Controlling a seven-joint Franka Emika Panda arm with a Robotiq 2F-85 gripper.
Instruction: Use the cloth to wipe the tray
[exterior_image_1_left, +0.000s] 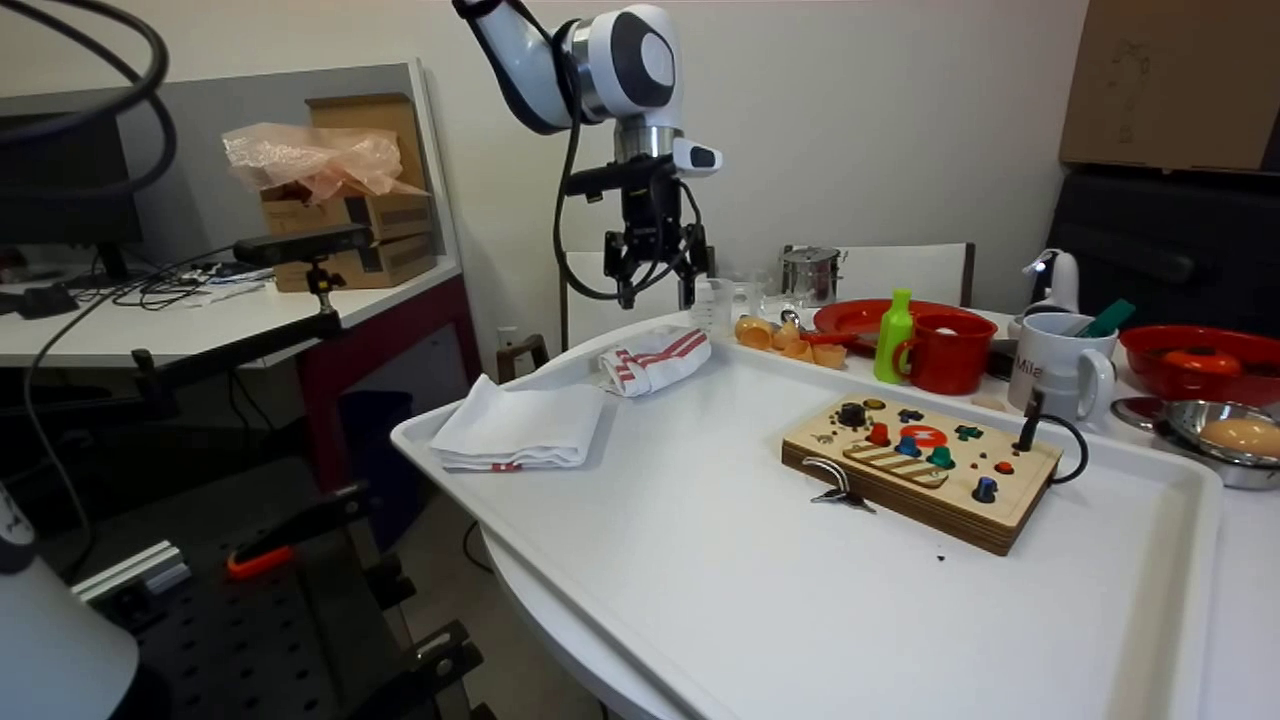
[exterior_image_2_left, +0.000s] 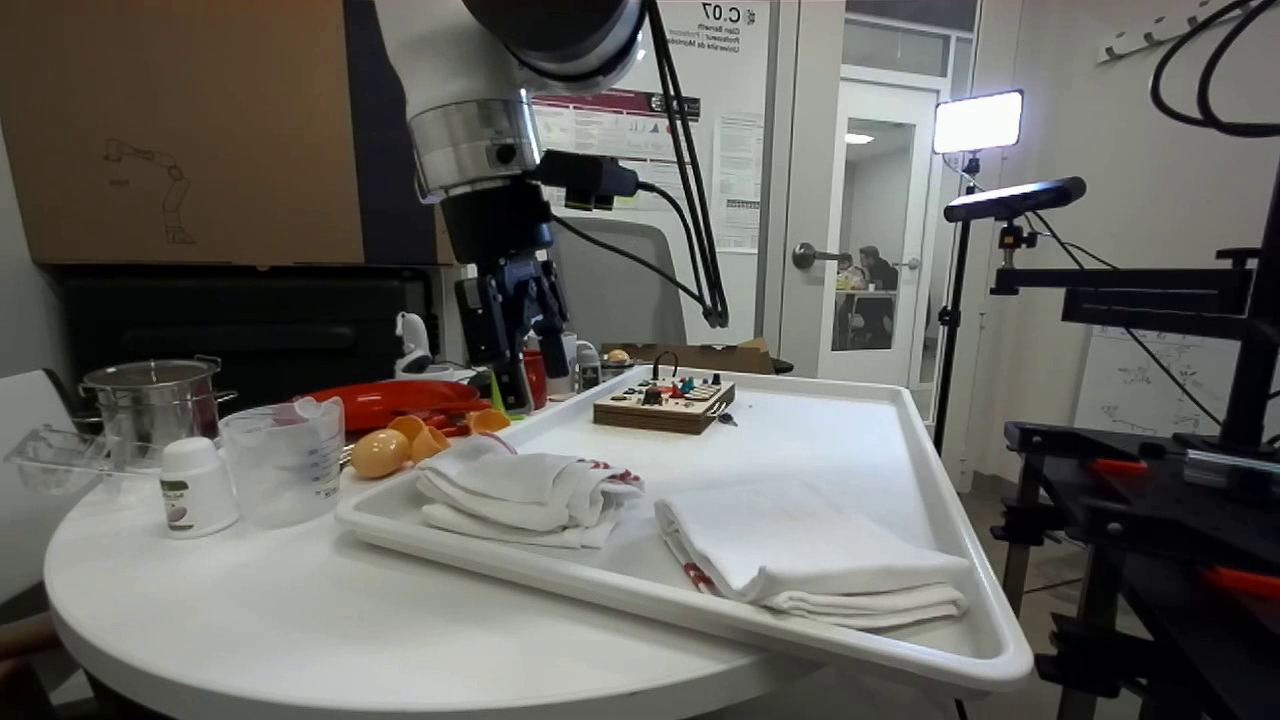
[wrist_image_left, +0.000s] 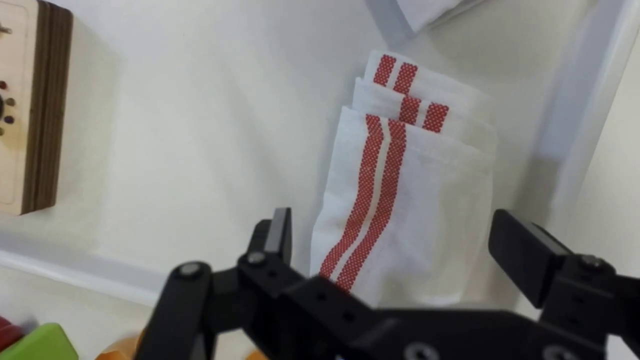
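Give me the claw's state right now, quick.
Claw: open, holding nothing, hanging higher than the red-striped cloth and not touching it.

I have a white, rimmed tray (exterior_image_1_left: 700, 540) before me; at one end of the tray lies a red-striped white cloth (wrist_image_left: 415, 200), folded in layers, and just beside it, apart, a plainer white cloth (exterior_image_2_left: 800, 540), folded flat.

One tray (exterior_image_1_left: 700, 560) holds two cloths (exterior_image_2_left: 810, 540) (exterior_image_2_left: 525, 492) and one wooden box (exterior_image_1_left: 930, 465), and one table (exterior_image_2_left: 330, 620) stands under it. Beside the tray stand two mugs (exterior_image_1_left: 950, 355) (exterior_image_1_left: 1045, 372), one green bottle (exterior_image_1_left: 893, 345), one steel pot (exterior_image_2_left: 158, 405), one measuring cup (exterior_image_2_left: 285, 465) and one white container (exterior_image_2_left: 198, 492). The eggshell pieces (exterior_image_1_left: 797, 349) next to the tray overlap too much to count.
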